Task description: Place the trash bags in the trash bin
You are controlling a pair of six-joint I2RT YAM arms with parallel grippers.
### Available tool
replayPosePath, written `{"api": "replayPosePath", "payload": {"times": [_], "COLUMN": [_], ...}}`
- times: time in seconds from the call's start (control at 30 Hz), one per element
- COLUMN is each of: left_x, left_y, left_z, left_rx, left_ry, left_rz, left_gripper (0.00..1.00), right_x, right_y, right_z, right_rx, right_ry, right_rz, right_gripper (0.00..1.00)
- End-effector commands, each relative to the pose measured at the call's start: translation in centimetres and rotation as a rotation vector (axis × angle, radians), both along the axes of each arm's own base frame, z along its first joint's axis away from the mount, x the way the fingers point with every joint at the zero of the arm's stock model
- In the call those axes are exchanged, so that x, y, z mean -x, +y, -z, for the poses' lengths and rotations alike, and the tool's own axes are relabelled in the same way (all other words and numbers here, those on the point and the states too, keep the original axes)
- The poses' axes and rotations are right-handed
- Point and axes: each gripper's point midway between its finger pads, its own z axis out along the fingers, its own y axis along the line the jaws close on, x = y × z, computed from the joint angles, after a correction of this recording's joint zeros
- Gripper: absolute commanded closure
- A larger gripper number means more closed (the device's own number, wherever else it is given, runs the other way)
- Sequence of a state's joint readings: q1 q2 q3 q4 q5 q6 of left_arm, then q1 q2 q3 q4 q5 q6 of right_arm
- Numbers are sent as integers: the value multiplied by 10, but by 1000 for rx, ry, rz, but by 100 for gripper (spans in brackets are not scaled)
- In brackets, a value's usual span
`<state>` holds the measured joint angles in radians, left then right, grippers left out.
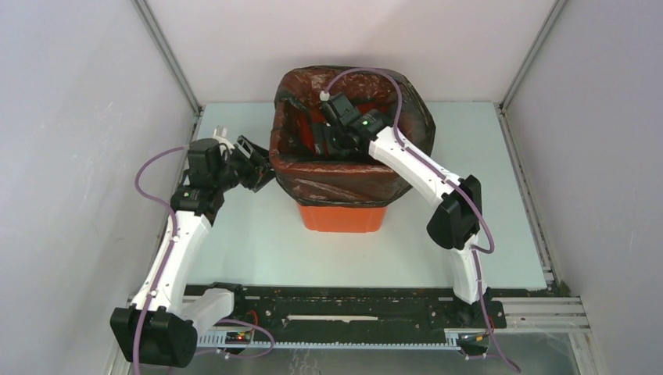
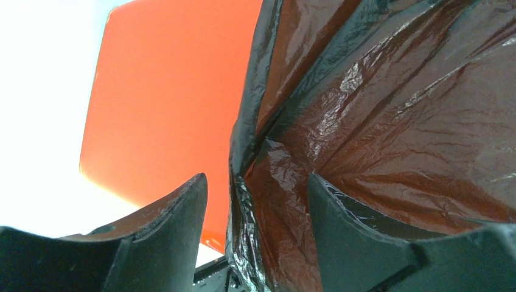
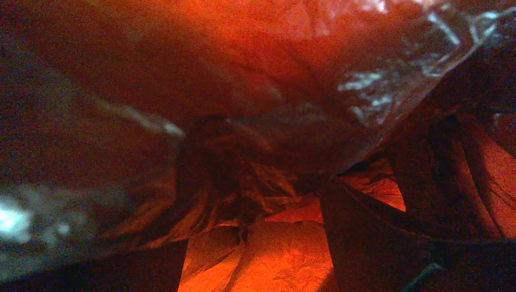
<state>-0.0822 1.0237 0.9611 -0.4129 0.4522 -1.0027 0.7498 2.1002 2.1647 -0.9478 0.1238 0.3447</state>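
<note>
Slippage risk: left gripper (image 2: 257, 177), jaws apart astride trash bag (image 2: 395, 121) hem, could drag it off trash bin (image 2: 170, 91); right gripper (image 1: 323, 143) likewise unclenched inside.

Pale green table (image 1: 250, 250) here, and the orange trash bin (image 1: 342, 218) stands upright on it, toward the far edge and about midway across. At the near edge, a black mounting rail (image 1: 352, 301) runs along it.

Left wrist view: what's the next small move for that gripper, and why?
Probably close the left gripper: its jaws stand open with a hanging fold of the trash bag between them, beside the trash bin wall.
</note>
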Motion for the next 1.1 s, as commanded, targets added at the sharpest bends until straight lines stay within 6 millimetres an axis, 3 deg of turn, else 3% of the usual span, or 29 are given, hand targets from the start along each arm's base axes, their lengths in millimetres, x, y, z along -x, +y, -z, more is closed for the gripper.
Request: {"api": "replayPosePath", "payload": {"times": [0.0,0.1,0.2,0.57,0.63,0.7,0.9,1.0,1.07], "left_x": [5,5,5,5,5,4,7,6,3], "left_y": [-8,-9,-9,-6,-5,1,40,57,63], "left_z": [-13,-15,-16,-15,-16,-20,-36,-50,-60], "left_rx": [10,13,12,-37,-60,-118,-331,-356,-354], "left_ry": [-50,-53,-56,-71,-78,-84,-98,-117,-131], "left_rz": [45,48,49,63,67,58,-34,-99,-136], "left_gripper": [34,34,33,30,29,27,21,20,19], "right_x": [-2,-6,-7,21,25,28,38,35,22], "right_y": [5,6,5,-20,-29,-43,-97,-125,-145], "right_z": [33,36,15,-138,-171,-210,-303,-332,-335], "right_rx": [24,34,30,-242,-309,-391,-651,-726,-752], "right_ry": [16,12,-7,-116,-159,-218,-360,-435,-453], "right_rz": [-6,-10,-17,-65,-72,-81,-65,-69,-40], "right_gripper": [19,19,19,12,5,1,1,1,3]}}
